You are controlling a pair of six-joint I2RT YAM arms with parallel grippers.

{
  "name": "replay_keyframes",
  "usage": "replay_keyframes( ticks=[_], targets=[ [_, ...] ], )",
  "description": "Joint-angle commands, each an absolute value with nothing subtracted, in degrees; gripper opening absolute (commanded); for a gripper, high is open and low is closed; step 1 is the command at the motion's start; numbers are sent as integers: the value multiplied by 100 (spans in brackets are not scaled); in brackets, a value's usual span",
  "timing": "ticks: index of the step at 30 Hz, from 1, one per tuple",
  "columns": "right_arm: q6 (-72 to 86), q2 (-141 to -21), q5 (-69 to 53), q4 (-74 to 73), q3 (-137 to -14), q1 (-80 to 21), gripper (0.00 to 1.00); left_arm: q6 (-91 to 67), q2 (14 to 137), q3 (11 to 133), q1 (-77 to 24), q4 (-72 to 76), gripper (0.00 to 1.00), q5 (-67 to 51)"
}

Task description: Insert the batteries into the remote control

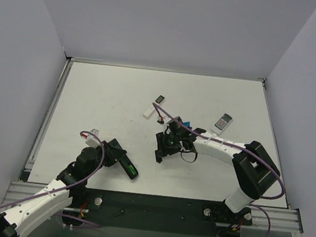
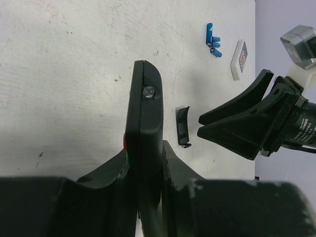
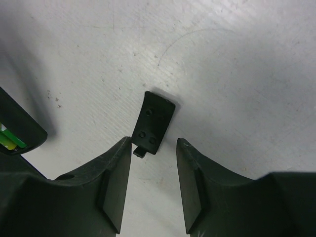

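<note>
Top: I had the left gripper (image 1: 114,155) clamped on the remote control (image 1: 126,164), with the right gripper (image 1: 162,151) just right of it. Left wrist: remote stood on edge, battery cover (image 2: 183,126) just right of it. Right wrist: jaws spread at that cover, left of it the remote.

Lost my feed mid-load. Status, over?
Left pincer shut on black remote control, held on edge. Right pincer open over loose battery cover. Green batteries show in the bay. Nothing in the way.
</note>
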State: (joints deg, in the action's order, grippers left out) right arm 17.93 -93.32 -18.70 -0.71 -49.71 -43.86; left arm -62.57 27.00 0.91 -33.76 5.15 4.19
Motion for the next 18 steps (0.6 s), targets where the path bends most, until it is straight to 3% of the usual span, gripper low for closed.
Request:
replay_keyframes(
  ticks=[1, 9, 18],
  targets=[
    [977, -9404, -2021, -253, -5457, -4386, 38, -6293, 2646, 308, -3393, 712, 0, 325],
    [-26, -10001, -2171, -1089, -6239, -4324, 40, -6284, 2479, 308, -3393, 554, 0, 316],
    [-150, -10186, -2426, -1389, -6188, -4228, 40, -6284, 2461, 299, -3393, 554, 0, 281]
  ],
)
